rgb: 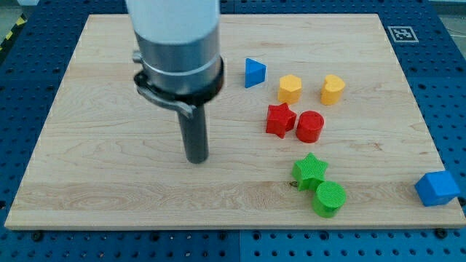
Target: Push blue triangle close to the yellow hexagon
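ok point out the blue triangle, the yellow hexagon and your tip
blue triangle (254,73), camera view, on its front face
yellow hexagon (290,88), camera view, on its top face
my tip (196,159), camera view, at the rod's very lower end, left of all the blocks

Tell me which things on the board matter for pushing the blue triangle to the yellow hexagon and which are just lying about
In the job:
my tip, well to the view's left of the blocks
blue triangle
yellow hexagon

Just lying about:
yellow heart
red star
red cylinder
green star
green cylinder
blue cube
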